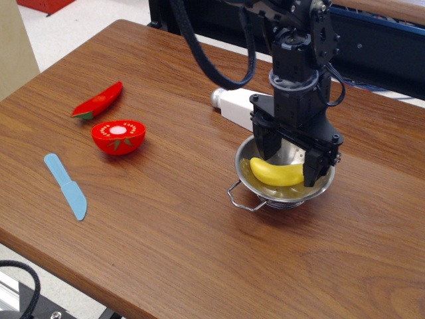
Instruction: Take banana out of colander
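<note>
The yellow banana [275,174] lies inside the shiny steel colander [259,188] at the table's right middle. My black gripper [289,164] is open and lowered into the colander. One finger stands at the far left rim beside the banana, the other [311,167] at the banana's right end. The fingers straddle the banana without closing on it. The banana's right tip is hidden behind the right finger.
A white salt shaker [232,104] lies just behind the colander. A red chili pepper [99,100], a tomato half [118,135] and a blue toy knife [66,186] lie at the left. The table's front edge runs along the bottom left.
</note>
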Available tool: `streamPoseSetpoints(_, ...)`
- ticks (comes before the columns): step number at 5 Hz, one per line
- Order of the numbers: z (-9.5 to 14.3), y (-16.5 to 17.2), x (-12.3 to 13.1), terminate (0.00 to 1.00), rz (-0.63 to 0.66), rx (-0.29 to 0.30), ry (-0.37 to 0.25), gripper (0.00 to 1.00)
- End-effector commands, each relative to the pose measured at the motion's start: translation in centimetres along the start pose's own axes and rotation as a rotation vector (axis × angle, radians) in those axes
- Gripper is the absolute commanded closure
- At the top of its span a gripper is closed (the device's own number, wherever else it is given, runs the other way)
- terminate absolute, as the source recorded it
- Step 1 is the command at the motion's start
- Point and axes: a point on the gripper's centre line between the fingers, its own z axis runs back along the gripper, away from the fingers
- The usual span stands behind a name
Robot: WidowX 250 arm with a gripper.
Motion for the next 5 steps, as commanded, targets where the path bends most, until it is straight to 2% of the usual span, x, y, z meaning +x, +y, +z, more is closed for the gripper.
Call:
streamPoseSetpoints(1, 0.33, -1.24, 0.01, 0.00, -0.014, -0.003, -0.040, 0.00)
streamPoseSetpoints(3, -0.62, -1.14, -0.29, 0.00, 0.011, 0.015, -0.040, 0.00)
streamPoseSetpoints(4, -0.22, -0.91, -0.28, 0.00, 0.037, 0.004, -0.039, 1.00)
streamPoseSetpoints(5, 0.15, -0.73, -0.16, 0.00, 0.115, 0.012, -0.091, 1.00)
